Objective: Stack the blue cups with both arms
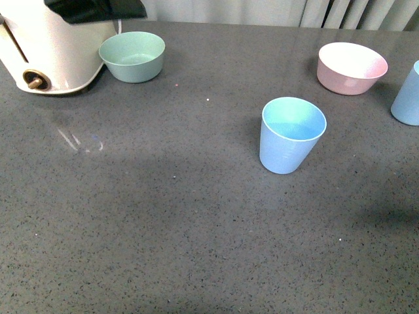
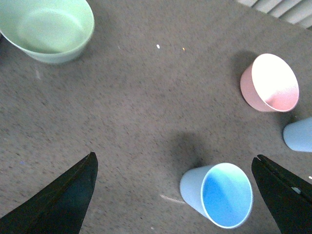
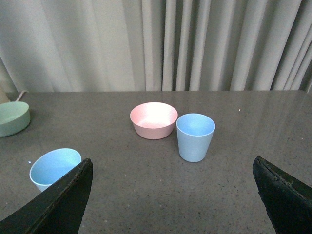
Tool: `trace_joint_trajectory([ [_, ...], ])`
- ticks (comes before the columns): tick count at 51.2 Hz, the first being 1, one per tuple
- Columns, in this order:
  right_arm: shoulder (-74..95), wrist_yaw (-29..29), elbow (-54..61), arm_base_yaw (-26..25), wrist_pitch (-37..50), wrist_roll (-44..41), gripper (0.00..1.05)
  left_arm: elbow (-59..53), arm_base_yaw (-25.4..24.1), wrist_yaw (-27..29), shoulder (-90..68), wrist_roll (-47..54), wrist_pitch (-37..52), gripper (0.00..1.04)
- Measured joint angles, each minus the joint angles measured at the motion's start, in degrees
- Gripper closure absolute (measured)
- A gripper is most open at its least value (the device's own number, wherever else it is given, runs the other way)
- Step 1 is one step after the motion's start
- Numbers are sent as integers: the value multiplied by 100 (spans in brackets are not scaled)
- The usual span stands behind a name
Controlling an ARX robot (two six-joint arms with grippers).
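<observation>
Hovering, fingers spread, my left gripper (image 2: 174, 157) is looking down on an upright light blue plastic tumbler (image 2: 219, 195) between them; its twin tumbler (image 3: 195, 136) is standing dead ahead of my equally spread right gripper (image 3: 171, 160).

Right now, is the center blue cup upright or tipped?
Upright. The center blue cup stands on its base on the table, open rim facing up; the front view shows no tilt.
</observation>
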State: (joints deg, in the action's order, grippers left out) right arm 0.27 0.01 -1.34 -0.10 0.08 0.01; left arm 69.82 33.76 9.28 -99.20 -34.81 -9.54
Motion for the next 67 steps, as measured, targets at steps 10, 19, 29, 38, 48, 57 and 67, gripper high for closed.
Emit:
trace_joint_trajectory([
  [10, 0, -2, 0, 0, 0, 0, 9, -2393, -302, 1891, 660, 2341, 4693, 38],
  [19, 0, 0, 0, 0, 0, 0, 9, -3952, -933, 1462, 1751, 3167, 6216, 67],
  [29, 0, 0, 0, 0, 0, 0, 9, -5285, -1652, 723, 2841, 3381, 6269, 103],
  [38, 0, 0, 0, 0, 0, 0, 9, -5884, -2107, 293, 3665, 3403, 6072, 103],
  [48, 0, 0, 0, 0, 0, 0, 9, -6297, -2465, -46, 4452, 3414, 5678, 103],
  [57, 0, 0, 0, 0, 0, 0, 9, -6712, -2745, -321, 5018, 3416, 5598, 103],
  [67, 0, 0, 0, 0, 0, 0, 9, -6894, -3342, -879, 6059, 3421, 4701, 103],
])
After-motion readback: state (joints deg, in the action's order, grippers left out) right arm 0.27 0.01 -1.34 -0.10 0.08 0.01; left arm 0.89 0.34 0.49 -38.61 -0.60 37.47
